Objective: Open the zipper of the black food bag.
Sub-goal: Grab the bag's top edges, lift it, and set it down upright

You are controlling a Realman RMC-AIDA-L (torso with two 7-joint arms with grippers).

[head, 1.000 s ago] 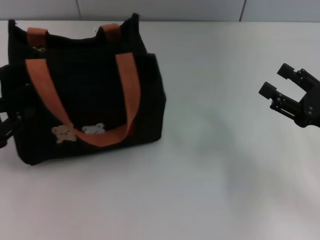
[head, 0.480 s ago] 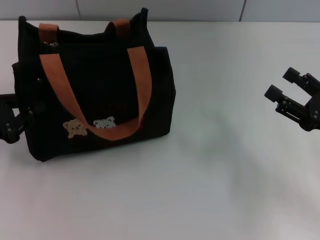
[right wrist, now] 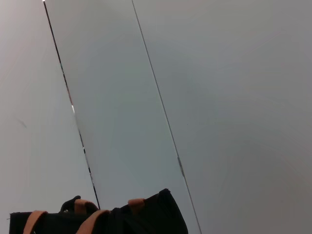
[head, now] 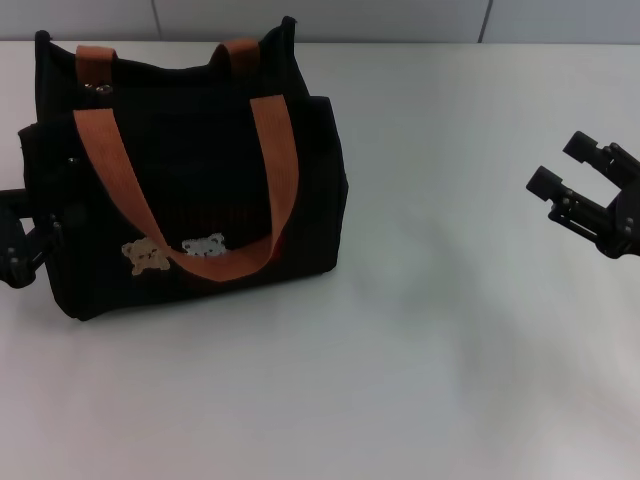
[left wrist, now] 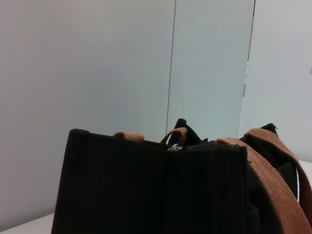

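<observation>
The black food bag [head: 190,160] stands upright on the left of the white table, its orange-brown straps [head: 275,150] and bear patches [head: 150,255] on the side facing me. My left gripper [head: 28,240] is pressed against the bag's left end, partly hidden by it. The left wrist view shows that end of the black food bag [left wrist: 146,190] close up, with the zipper's silver pull tab [left wrist: 175,146] at the top edge. My right gripper [head: 557,163] hovers open far to the right, well apart from the bag. The right wrist view catches only the bag's top [right wrist: 102,219].
The white table [head: 420,350] stretches bare from the bag to the right gripper and toward the front edge. A pale panelled wall [head: 320,18] runs just behind the bag.
The bag has shifted to the right and slightly away from me, with my left gripper following at its left end. My right gripper has drifted a little to the right.
</observation>
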